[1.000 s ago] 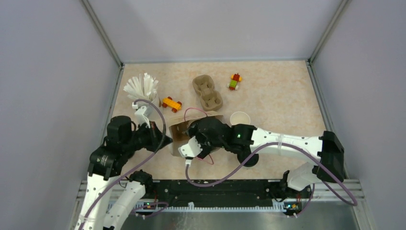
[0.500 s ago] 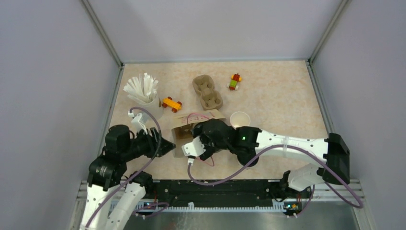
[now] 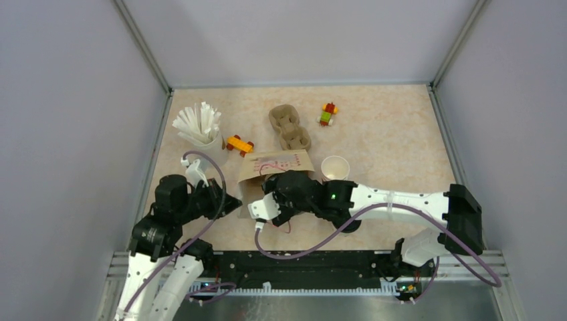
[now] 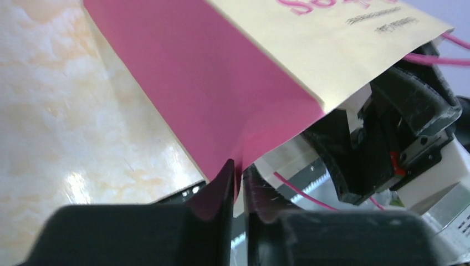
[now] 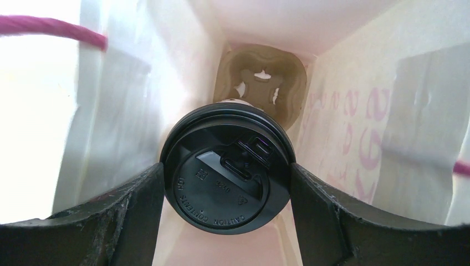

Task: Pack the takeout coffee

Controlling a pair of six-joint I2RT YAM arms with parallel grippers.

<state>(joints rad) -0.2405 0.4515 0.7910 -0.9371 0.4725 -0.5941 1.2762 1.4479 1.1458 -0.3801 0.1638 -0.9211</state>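
From above, the paper bag sits on the bench, toward its near edge. Left wrist: the left gripper pinches the bag's pink side, likely steadying the mouth. Right wrist: the right gripper clamps the lidded cup inside the bag, above a pulp tray, seemingly lined up for seating.
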